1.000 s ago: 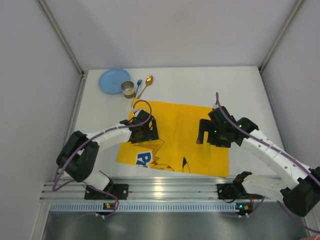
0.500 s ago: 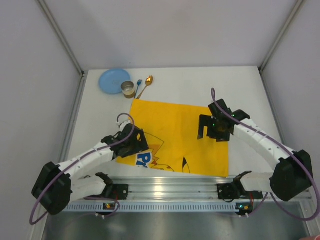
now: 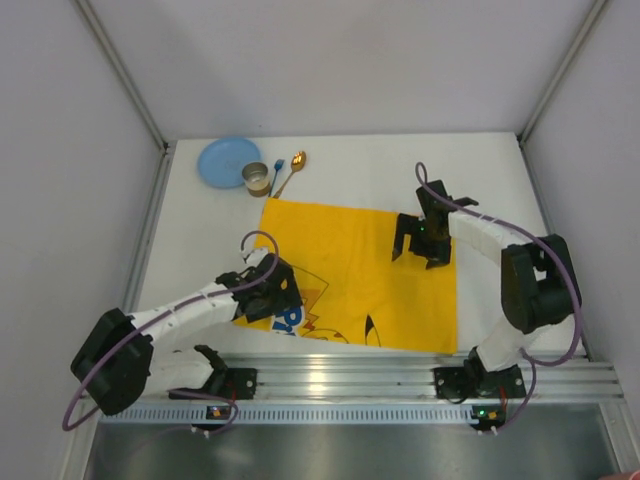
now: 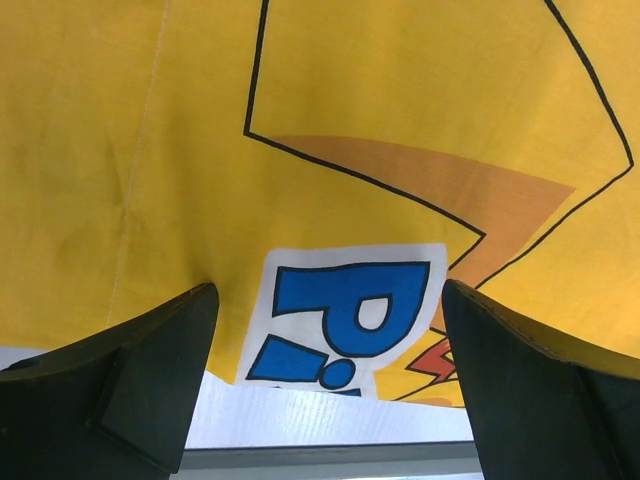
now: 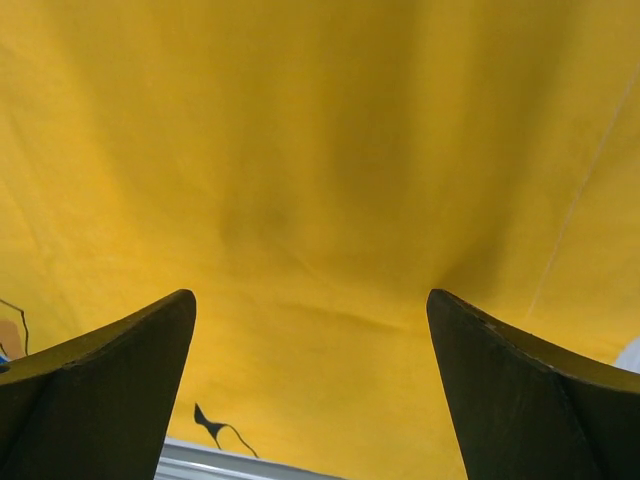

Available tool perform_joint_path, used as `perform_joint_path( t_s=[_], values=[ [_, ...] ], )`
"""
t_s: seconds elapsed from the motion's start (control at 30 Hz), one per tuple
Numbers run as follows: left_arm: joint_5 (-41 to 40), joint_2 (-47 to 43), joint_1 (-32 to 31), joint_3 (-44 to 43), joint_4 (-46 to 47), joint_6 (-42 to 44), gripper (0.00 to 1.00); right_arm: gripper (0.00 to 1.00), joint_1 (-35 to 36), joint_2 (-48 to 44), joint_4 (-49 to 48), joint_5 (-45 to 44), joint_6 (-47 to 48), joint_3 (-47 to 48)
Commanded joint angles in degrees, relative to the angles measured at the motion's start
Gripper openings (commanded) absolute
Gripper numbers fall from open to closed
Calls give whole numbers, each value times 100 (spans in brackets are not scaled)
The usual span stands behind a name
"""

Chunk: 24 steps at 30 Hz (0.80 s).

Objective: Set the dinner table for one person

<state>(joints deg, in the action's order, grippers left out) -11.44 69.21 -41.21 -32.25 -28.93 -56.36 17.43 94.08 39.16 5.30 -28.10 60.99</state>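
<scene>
left claw (image 4: 330, 385) and right claw (image 5: 310, 395) gape over yellow placemat (image 3: 350, 262)

The yellow placemat (image 5: 320, 150) fills nearly the whole frame, lightly creased, with a stitched seam down its right side. The right gripper (image 5: 310, 296) is over the placemat, its dark fingers (image 5: 90, 390) spread wide with bare cloth between them. A small black printed mark (image 5: 215, 425) sits on the placemat beside the left finger.
</scene>
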Motion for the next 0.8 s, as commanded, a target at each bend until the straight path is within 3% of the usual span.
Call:
perform_joint_path(
  t_s=[0.0, 0.23, 0.5, 0.63, 0.77],
  values=[
    [450, 365, -325, 334, -226, -498, 100, 100, -196, 452, -426, 173, 164, 430],
    [538, -292, -774, 202, -991, -1079, 100, 100, -381, 1462, -584, 357, 314, 1160],
    [47, -567, -774, -333, -1677, -965, 99, 100, -469, 1508, -550, 446, 182, 1196],
    [-603, -164, -687, -1501, -2160, -500, 99, 100, -460, 965, -401, 542, 85, 1011],
    [-1455, 241, -197, -2732, -2503, 202, 99, 100, -416, 428, 100, 674, 41, 1222]
  ],
)
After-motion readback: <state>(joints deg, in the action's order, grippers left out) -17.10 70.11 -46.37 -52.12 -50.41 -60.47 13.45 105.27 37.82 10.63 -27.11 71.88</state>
